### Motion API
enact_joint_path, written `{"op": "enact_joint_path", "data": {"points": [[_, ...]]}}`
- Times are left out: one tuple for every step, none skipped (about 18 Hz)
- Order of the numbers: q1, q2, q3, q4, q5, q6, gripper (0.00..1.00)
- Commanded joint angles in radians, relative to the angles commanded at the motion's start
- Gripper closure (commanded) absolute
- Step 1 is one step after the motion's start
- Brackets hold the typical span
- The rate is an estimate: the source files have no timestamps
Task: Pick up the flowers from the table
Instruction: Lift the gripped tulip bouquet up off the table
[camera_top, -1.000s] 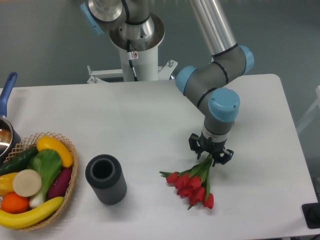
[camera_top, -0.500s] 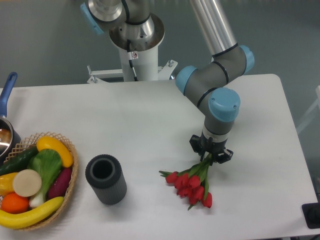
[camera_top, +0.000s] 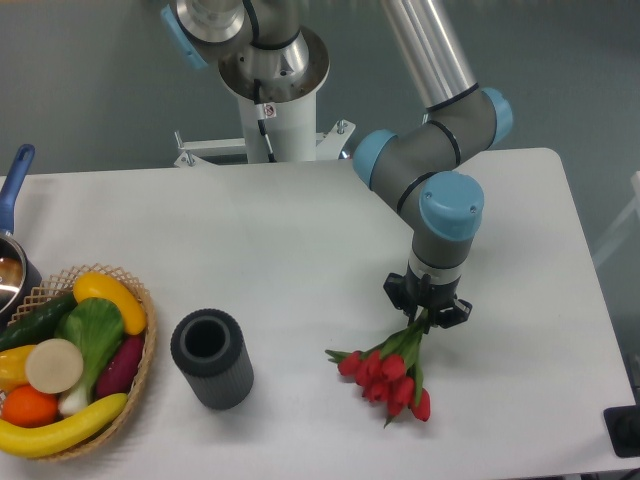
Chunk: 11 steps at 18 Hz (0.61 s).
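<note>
Pointing straight down over the right half of the large white rectangular table with rounded corners (camera_top: 300, 230), with the black two-finger gripper (camera_top: 428, 318) pressed in on the thin green stems of the small bunch of red tulips (camera_top: 388, 368). Fanning out from that pinch toward the lower left, red heads low over the white surface; contact with the top impossible to judge from this angle. Between the blooms and the near table edge, only a narrow strip of bare white; to the right, a wider band before the rounded right edge. Well apart to the left, standing upright, a dark grey ribbed cylinder with an open top (camera_top: 211, 358), with open surface between it and the flower heads. Further left, at the table's left edge, a woven wicker basket (camera_top: 142, 330) filled with fruit and vegetables, and just behind it a metal pot with a blue handle (camera_top: 17, 190), partly cut off. Behind the table, the white robot base column (camera_top: 272, 110).
</note>
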Motion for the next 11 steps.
{"op": "enact_joint_path", "data": {"points": [[0.0,0.006,0.003,0.0,0.0,-0.002,0.68],[-0.002,0.015,0.003,0.0,-0.003,-0.005,0.68],[-0.003,0.026,0.005,0.0,-0.006,-0.005,0.68],[-0.012,0.04,0.003,0.0,-0.012,-0.006,0.68],[-0.021,0.054,0.003,0.0,-0.018,-0.015,0.68],[-0.026,0.069,0.003,0.0,-0.028,-0.035,0.68],[-0.032,0.086,0.002,0.0,-0.044,-0.057,0.68],[-0.041,0.101,0.003,0.0,-0.064,-0.073,0.68],[-0.046,0.118,0.005,0.0,-0.078,-0.087,0.69],[-0.051,0.133,0.009,0.0,-0.092,-0.1,0.69],[-0.06,0.149,0.012,0.0,-0.118,-0.116,0.69]]}}
